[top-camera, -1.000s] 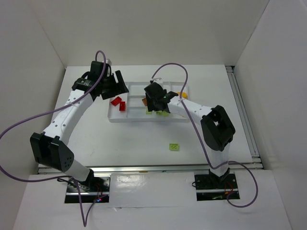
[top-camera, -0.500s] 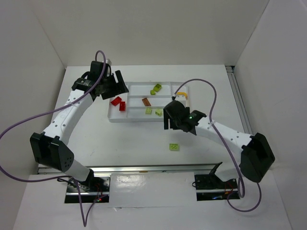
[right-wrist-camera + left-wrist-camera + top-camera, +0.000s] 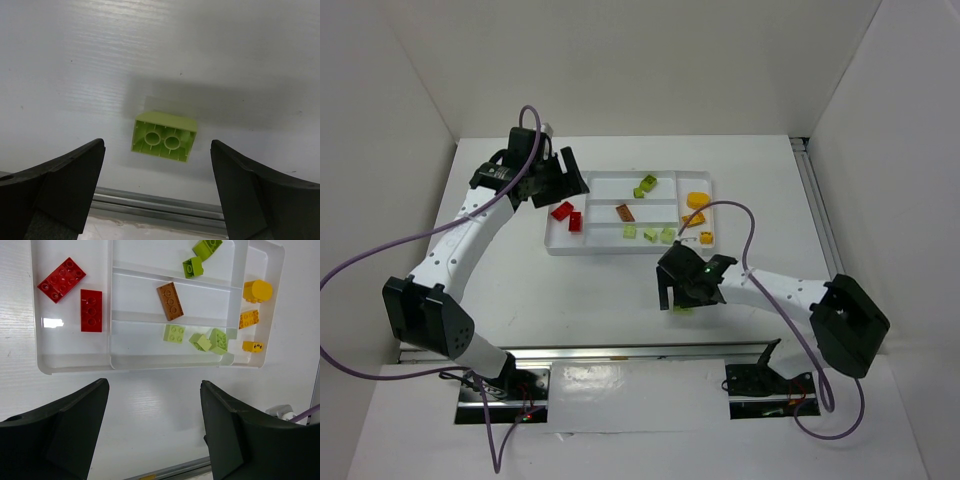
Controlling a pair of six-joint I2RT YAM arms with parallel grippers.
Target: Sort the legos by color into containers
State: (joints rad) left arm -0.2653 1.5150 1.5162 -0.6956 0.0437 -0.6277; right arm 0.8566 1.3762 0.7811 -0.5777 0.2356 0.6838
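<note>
The only lego outside the white tray (image 3: 74, 365), a lime green brick (image 3: 165, 136), lies on the table well short of it, and the right gripper (image 3: 157, 145) is poised over it, fingers spread wide and empty. The pick-up is judged to be in hand: a straight descent and a squeeze on the brick's sides are called for, then a carry to the compartment of pale green bricks (image 3: 200, 341). The left gripper (image 3: 154, 385) is seen parted and empty high above the tray's left end.

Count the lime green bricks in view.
6. A pair lies in the tray's far middle compartment, a trio in its near middle compartment, one loose brick on the table nearer the arms. None seems hidden.
</note>
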